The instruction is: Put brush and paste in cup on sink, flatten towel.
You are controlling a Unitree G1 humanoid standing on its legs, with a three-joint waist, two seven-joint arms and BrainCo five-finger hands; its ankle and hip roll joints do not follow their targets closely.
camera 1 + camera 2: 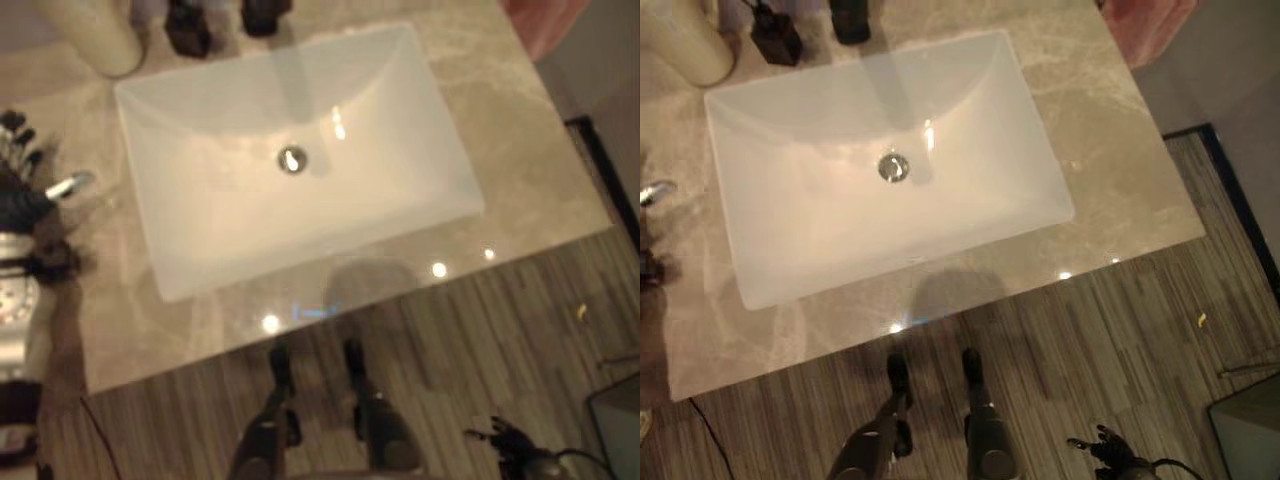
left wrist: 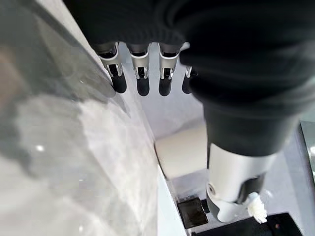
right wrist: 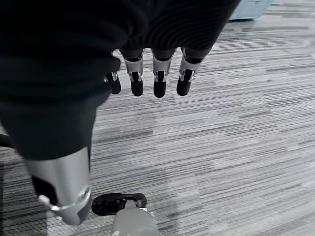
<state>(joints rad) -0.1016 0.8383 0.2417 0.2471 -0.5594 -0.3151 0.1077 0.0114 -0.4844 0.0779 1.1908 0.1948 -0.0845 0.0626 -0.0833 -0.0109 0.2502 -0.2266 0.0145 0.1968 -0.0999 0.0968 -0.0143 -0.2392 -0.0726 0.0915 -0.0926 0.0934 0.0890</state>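
A white sink is sitting in a beige marbled counter; grey striped carpet is lying below.

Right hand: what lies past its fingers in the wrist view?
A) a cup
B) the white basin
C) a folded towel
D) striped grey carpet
D: the right hand hangs with relaxed fingers, holding nothing, over striped grey carpet.

no lettering to read anywhere here. the white sink, the marble counter and the dark bottle and faucet at the back carry no legible words, numbers or signs.
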